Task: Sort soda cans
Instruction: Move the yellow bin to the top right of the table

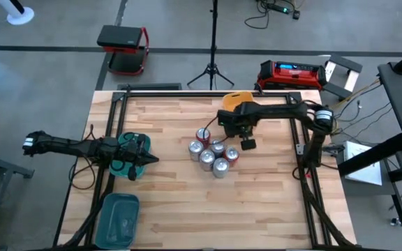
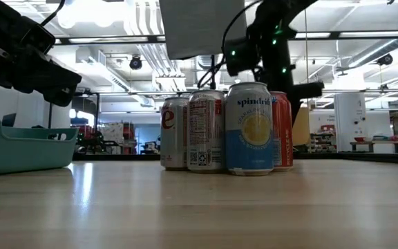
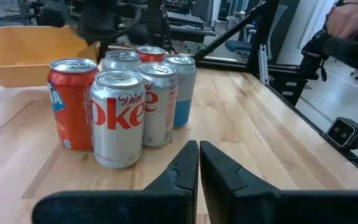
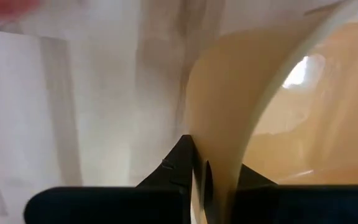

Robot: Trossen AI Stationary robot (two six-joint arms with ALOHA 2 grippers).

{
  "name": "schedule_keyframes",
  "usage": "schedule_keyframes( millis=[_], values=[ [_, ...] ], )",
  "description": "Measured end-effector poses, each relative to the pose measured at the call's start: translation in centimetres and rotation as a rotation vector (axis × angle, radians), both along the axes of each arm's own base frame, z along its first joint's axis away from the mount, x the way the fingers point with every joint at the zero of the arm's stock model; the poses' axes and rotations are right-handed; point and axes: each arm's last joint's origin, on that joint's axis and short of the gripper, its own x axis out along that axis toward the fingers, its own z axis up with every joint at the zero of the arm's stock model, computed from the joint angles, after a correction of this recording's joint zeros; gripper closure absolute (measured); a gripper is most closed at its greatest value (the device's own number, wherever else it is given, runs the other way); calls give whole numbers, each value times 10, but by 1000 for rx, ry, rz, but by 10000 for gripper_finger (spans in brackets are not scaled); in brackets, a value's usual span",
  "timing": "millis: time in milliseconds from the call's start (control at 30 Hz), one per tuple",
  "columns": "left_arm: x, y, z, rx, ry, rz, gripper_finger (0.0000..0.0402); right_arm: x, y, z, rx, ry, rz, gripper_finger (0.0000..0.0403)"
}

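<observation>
Several soda cans (image 1: 211, 153) stand upright in a tight cluster on their bases at the table's middle. The left wrist view shows a red one (image 3: 72, 102) and a silver Diet Coke one (image 3: 118, 118) in front. My left gripper (image 3: 199, 165) is shut, touches nothing and hovers left of the cluster, above a teal bin (image 1: 128, 159). My right gripper (image 4: 197, 158) is behind the cluster, shut on the orange bin (image 1: 237, 100), which the arm partly covers in the high view. My right gripper holds the orange bin by its side wall (image 4: 219, 130), pinched with one finger on each face of the wall. The fingers come from above, pointing down. Whether the bin rests on the table or is lifted, I cannot tell.
A second teal bin (image 1: 117, 217) sits at the table's near left corner. Black frame rails (image 1: 306, 150) run along the table's left and right sides. Bare wood (image 1: 257, 209) lies near of and right of the cans. Beyond the far edge are a tripod and cases on the floor.
</observation>
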Motion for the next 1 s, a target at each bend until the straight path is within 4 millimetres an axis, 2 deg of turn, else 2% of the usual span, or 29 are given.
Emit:
schedule_keyframes(
  millis=[167, 267, 667, 833, 1000],
  values=[
    [0, 0, 0, 0, 0, 0, 402, -14, -32, -4, 54, -47, -132, 394],
    [0, 0, 0, 0, 0, 0, 402, -21, -41, -5, 62, -93, -195, 394],
    [0, 0, 0, 0, 0, 0, 402, -19, -43, -9, 45, -141, -224, 384],
    [0, 0, 0, 0, 0, 0, 402, -21, -42, 1, 30, -179, -216, 351],
    [0, 0, 0, 0, 0, 0, 402, -23, -41, 15, 8, -238, -196, 299]
  ],
)
